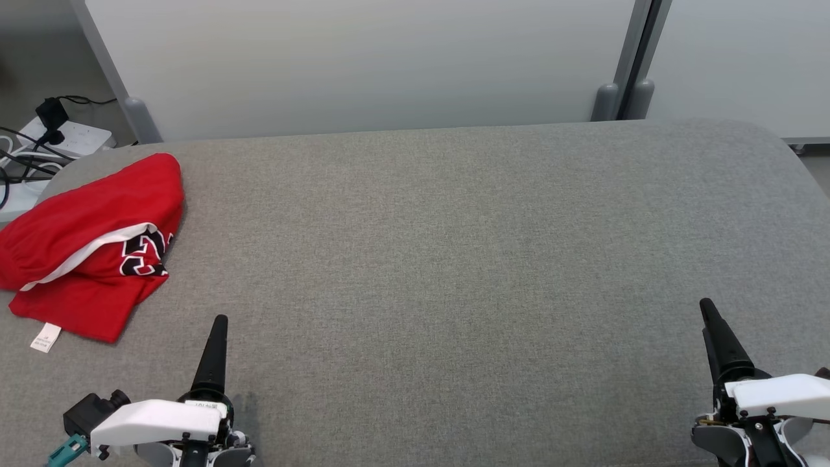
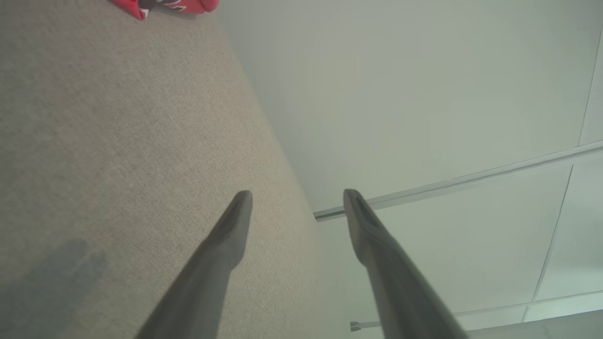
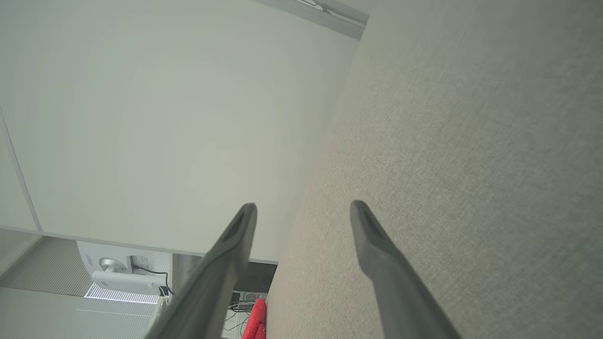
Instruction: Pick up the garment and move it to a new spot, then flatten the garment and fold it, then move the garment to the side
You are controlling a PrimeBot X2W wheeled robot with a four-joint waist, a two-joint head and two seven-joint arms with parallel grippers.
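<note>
Our left gripper [image 2: 297,197] and right gripper [image 3: 304,209] hang open and empty over the gray fabric worktop [image 1: 454,259], with pale panels [image 1: 363,65] behind. Beyond its far-left corner we see a power strip [image 1: 71,136] and cables [image 1: 19,162]. The red garment [image 1: 91,246] lies folded at that corner, its long axis slanting from near-left to far-right, with its label [image 1: 46,337] nearest us.

Head camera looks down across the grey bench [image 1: 454,259] toward the far panel [image 1: 363,65]. Wrist cameras skim it low (rolled sideways); all three share the red garment [image 1: 97,246].
</note>
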